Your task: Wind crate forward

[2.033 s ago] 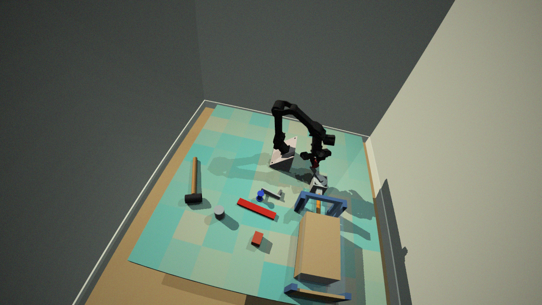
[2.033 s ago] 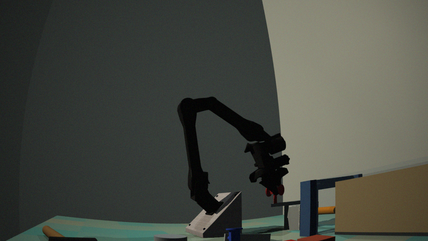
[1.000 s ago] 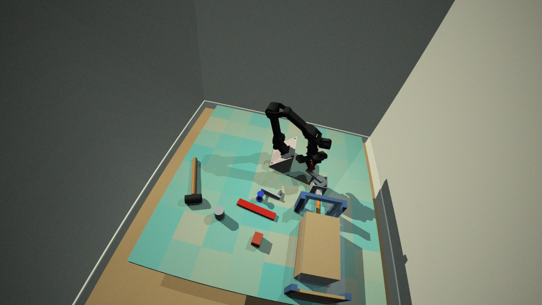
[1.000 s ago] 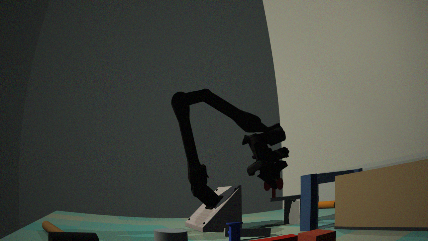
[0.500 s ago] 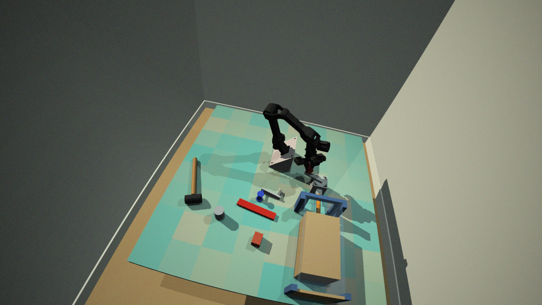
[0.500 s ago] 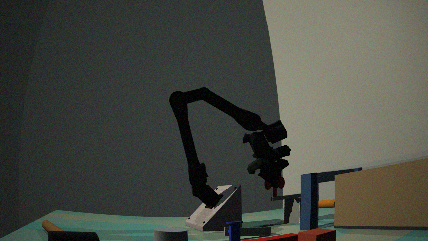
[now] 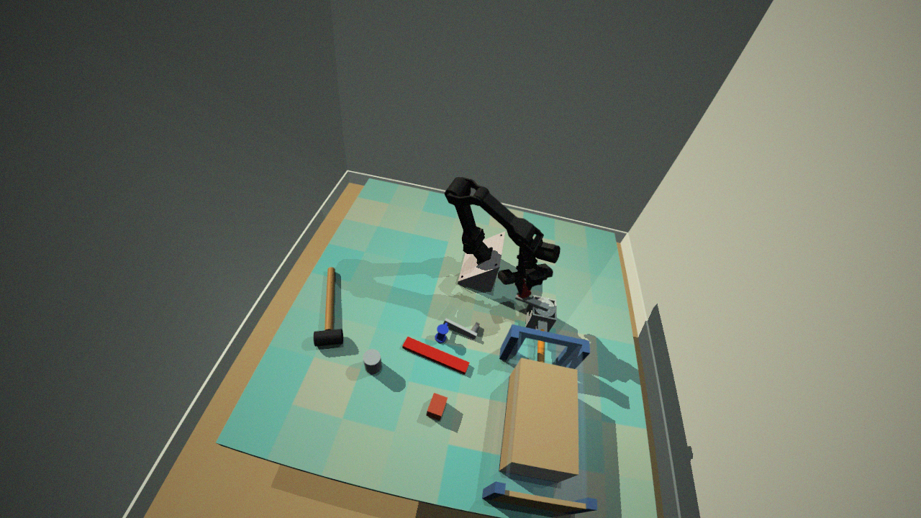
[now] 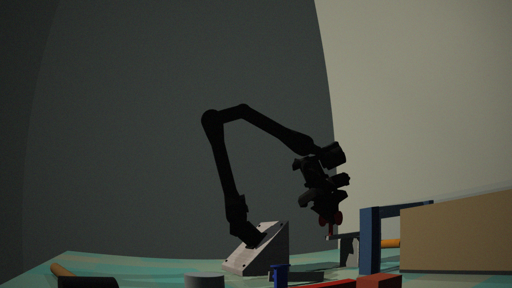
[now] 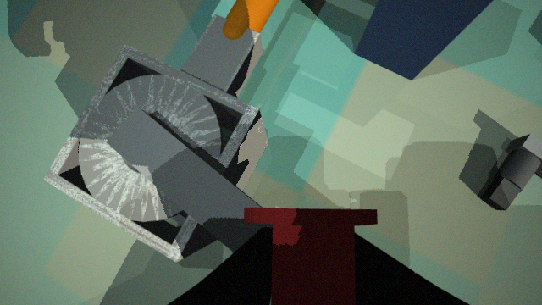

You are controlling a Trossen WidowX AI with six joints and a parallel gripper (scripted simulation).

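Note:
My gripper (image 7: 524,289) (image 8: 330,218) (image 9: 305,240) is shut on the red knob of the winch handle. The handle's grey arm (image 8: 340,236) (image 9: 182,178) lies across the top of the winch (image 7: 541,319) (image 8: 346,256) (image 9: 120,226); its key end over the centre hides the hole. The orange strap (image 7: 540,350) (image 8: 390,243) (image 9: 262,13) runs from the winch through the blue frame (image 7: 547,334) (image 8: 368,240) (image 9: 415,34) to the crate (image 7: 547,419) (image 8: 454,233). The crate sits flat in the clear-panelled cubby, with a gap between its front and the frame.
A second grey handle (image 7: 461,329) (image 8: 306,276) with a blue knob (image 7: 442,332) (image 8: 280,276) lies left of the winch. A red bar (image 7: 435,355), a red block (image 7: 436,406), a grey cylinder (image 7: 372,361) and a mallet (image 7: 329,302) lie farther off.

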